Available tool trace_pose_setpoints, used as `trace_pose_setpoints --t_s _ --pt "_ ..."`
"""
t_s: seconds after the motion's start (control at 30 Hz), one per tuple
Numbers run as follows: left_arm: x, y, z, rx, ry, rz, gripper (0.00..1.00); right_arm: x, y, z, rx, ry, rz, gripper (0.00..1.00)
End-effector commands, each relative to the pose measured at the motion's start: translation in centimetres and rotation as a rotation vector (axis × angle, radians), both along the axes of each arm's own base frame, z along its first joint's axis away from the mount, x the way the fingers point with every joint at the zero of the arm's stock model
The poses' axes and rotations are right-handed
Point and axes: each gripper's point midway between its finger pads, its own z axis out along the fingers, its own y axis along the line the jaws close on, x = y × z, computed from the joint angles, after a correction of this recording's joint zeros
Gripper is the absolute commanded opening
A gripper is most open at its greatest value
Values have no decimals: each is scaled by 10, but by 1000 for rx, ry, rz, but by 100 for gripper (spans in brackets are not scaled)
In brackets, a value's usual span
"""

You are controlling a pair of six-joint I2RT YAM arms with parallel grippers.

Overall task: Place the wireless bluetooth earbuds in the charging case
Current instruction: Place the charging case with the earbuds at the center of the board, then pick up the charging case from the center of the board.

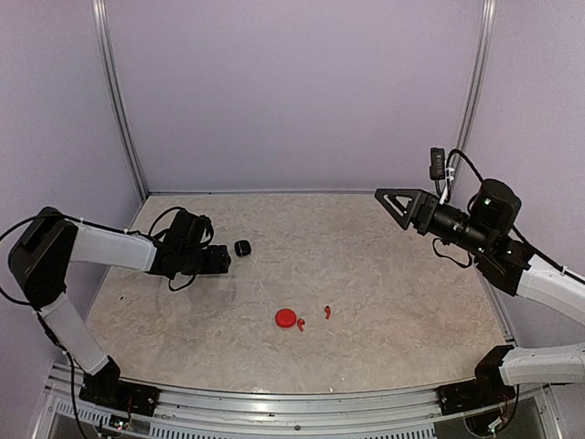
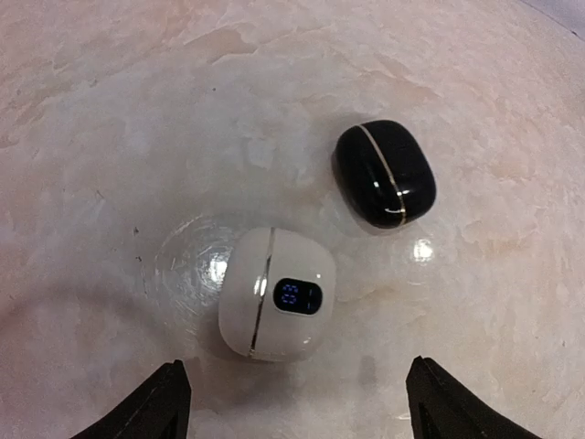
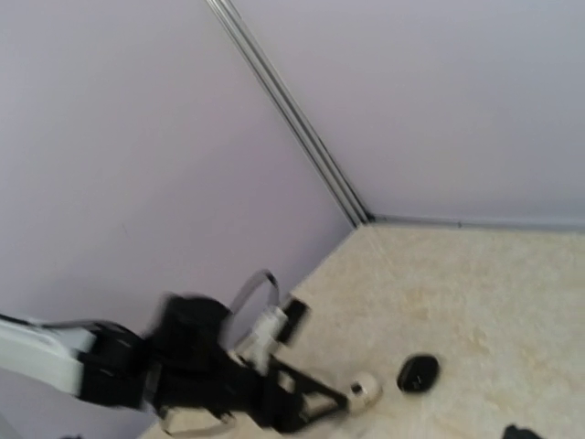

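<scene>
Earbuds (image 1: 326,312), two red ones, lie on the table (image 1: 384,302) at three and four o'clock of the red case (image 1: 286,317), the nearer one just beside it. The left gripper (image 2: 297,370) has its fingers apart, with a white case (image 2: 274,293) lying untouched just ahead. A black case (image 2: 384,174) sits at the white case's one o'clock. The right gripper (image 1: 391,207) hangs raised, jaws spread.

left arm (image 1: 110,247) stretched out to the right, forearm near level, wrist low. left end effector (image 2: 306,412) angled downward, jaws spread wide, gripping nothing. right arm (image 1: 539,274) folded with elbow up and wrist raised high, aimed left toward centre. right end effector (image 1: 390,200) in mid-air, looks fully spread, though top view catches it edge-on; carrying nothing.
</scene>
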Motion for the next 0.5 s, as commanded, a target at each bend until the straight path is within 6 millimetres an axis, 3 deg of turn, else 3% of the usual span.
trace_pose_setpoints --t_s 0.0,0.13,0.27,0.37,0.47 --pt "-18 -40 66 -10 -178 -175 83 -2 -3 -24 -52 3 13 100" --pt "-66 -109 98 -41 -292 -506 82 1 -1 -48 -127 33 22 100" --pt "-121 -162 97 -72 -323 -822 80 -4 -4 -63 -171 42 32 99" --pt "-142 -180 87 -82 -300 -947 78 -9 -5 -73 -186 40 39 100" --pt "-148 -185 69 -63 -254 -1004 77 -11 -9 -81 -204 38 29 100"
